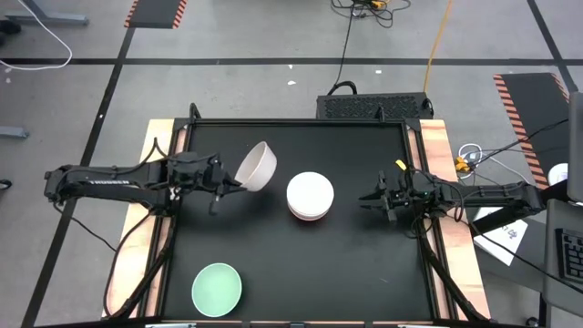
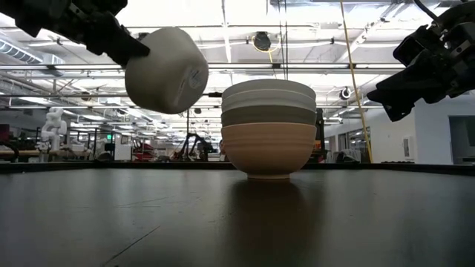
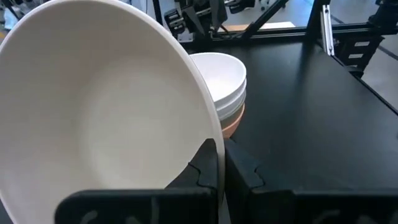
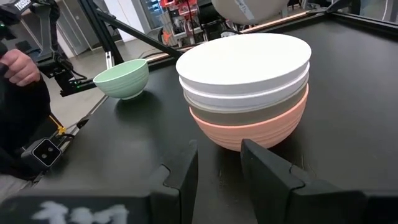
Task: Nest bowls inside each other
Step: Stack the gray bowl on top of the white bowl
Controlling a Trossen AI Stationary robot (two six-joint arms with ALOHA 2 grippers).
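Note:
My left gripper (image 1: 228, 187) is shut on a pale beige-grey bowl (image 1: 257, 166), which hangs in the air left of the stack (image 2: 165, 69). The stack of nested bowls (image 1: 310, 196) stands on its salmon-orange base at the table's middle. Above the salmon bowl are an olive-brown one and two white ones (image 4: 249, 93). A mint green bowl (image 1: 217, 288) sits upright near the table's near-left corner. My right gripper (image 4: 217, 165) is open and hovers right of the stack (image 1: 372, 199), touching nothing. My left gripper pinches the beige-grey bowl's rim (image 3: 217, 155), with one finger (image 3: 200, 171) inside the bowl and the other (image 3: 245, 171) outside. The fingers come about level from the table's left. The bowl is lifted clear and tipped steeply onto its side, its base (image 2: 189, 74) turned toward the stack.
Bare black table top (image 1: 364, 273) lies near and right of the stack. Raised frame rails (image 1: 419, 182) run along the table's sides. A person's hand (image 4: 18, 65) shows beyond the table's edge in the right wrist view.

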